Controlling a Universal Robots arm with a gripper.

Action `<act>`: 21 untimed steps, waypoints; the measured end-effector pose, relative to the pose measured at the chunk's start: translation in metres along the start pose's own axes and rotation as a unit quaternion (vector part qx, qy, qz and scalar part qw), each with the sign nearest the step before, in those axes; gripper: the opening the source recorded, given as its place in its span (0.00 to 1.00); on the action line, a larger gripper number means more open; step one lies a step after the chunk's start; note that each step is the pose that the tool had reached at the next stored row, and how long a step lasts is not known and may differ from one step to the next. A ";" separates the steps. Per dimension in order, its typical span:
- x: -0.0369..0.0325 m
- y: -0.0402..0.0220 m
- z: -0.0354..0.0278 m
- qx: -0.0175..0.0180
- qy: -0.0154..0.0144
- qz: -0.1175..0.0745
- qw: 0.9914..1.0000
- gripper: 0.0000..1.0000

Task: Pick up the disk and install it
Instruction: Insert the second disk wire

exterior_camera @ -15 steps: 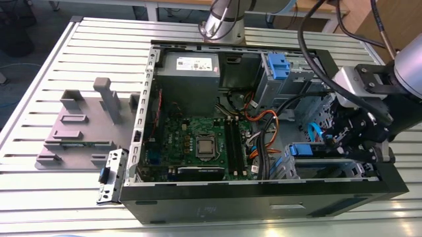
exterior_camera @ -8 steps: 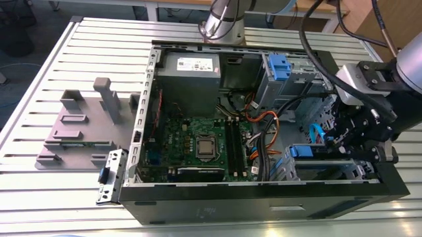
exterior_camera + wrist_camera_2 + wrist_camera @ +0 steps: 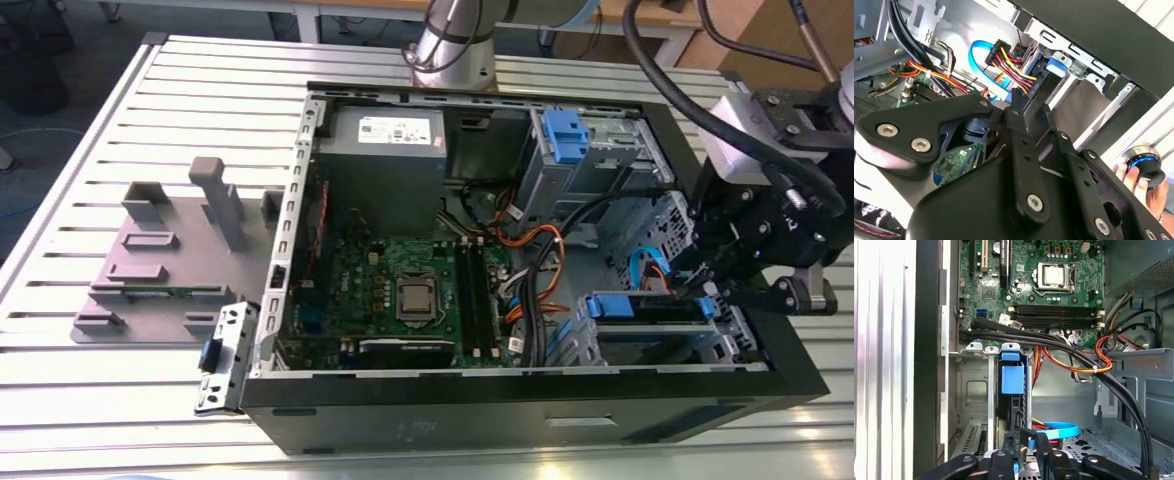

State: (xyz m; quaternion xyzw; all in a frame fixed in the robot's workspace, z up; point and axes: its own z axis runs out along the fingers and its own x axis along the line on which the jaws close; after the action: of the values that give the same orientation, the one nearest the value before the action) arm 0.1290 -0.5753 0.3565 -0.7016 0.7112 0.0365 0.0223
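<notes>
The disk (image 3: 649, 308), a flat drive with blue rails, sits in the lower drive bay of the open computer case (image 3: 534, 405), on the exterior view's right. In the first wrist view the disk (image 3: 1013, 382) stands edge-on in the bay slot, its blue rail facing me. My gripper (image 3: 703, 292) hangs at the disk's outer end, by the case wall. Both wrist views show the gripper (image 3: 1025, 442) (image 3: 1032, 107) with its black fingers (image 3: 1043, 445) close together on either side of that end. The contact itself is partly hidden.
Bundled black, orange and red cables (image 3: 1089, 365) and a blue data cable (image 3: 1056, 430) cross beside the bay. The motherboard (image 3: 400, 290) covers part of the case floor. A second blue-clipped bay (image 3: 567, 135) sits farther back. A grey fixture (image 3: 167, 255) stands on the slatted table. A hand (image 3: 1149, 185) holds a knob.
</notes>
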 end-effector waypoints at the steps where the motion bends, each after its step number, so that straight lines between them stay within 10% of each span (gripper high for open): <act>1: -0.0001 0.0000 -0.0003 0.000 0.000 0.000 1.000 0.32; 21: 0.0000 0.0004 0.0008 0.000 0.000 0.000 1.000 0.32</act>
State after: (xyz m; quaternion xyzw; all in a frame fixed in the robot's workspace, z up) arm 0.1286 -0.5752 0.3557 -0.7017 0.7112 0.0363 0.0221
